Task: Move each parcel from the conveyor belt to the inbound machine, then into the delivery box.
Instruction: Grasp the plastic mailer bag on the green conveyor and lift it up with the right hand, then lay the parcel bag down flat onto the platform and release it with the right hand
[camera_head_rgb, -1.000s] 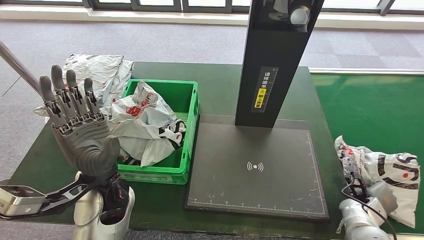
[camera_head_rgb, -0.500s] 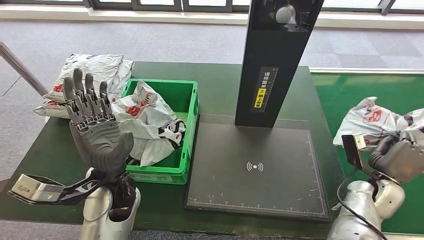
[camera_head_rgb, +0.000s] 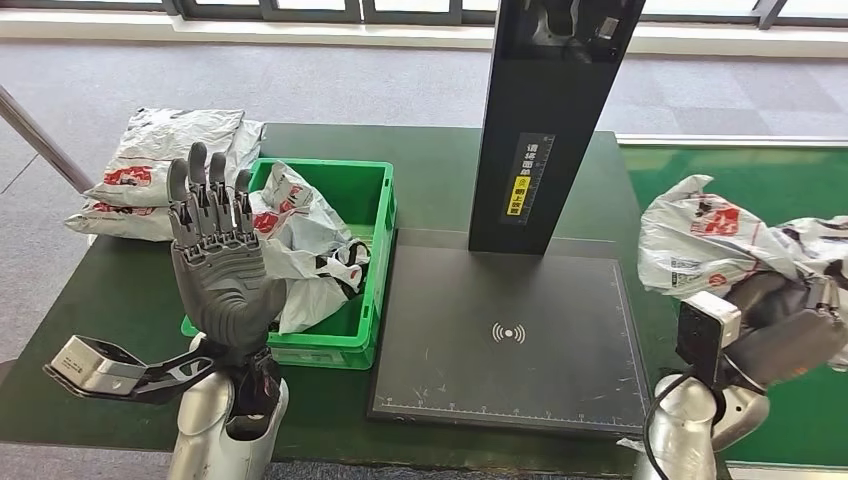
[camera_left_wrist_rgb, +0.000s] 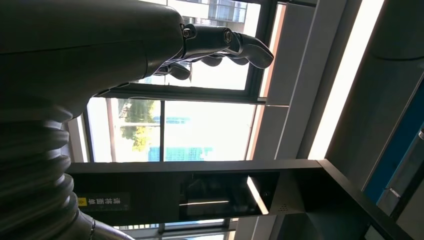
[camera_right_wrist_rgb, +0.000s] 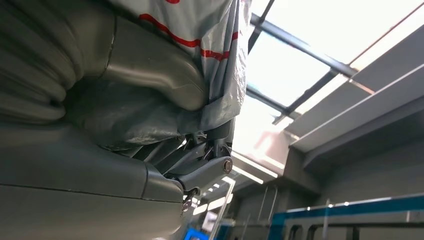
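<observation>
Parcel (camera_head_rgb: 715, 240) is looking soft, light and crinkly — the right hand (camera_head_rgb: 790, 325) is gripping it from underneath, best around its bunched middle — while the left hand (camera_head_rgb: 222, 275) is staying open, holding nothing.

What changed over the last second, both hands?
The right hand has lifted the parcel off the green belt, up and toward the scanner pad. The left hand, open and raised, drifted right, in front of the green box. Parcels in the box unchanged.
</observation>
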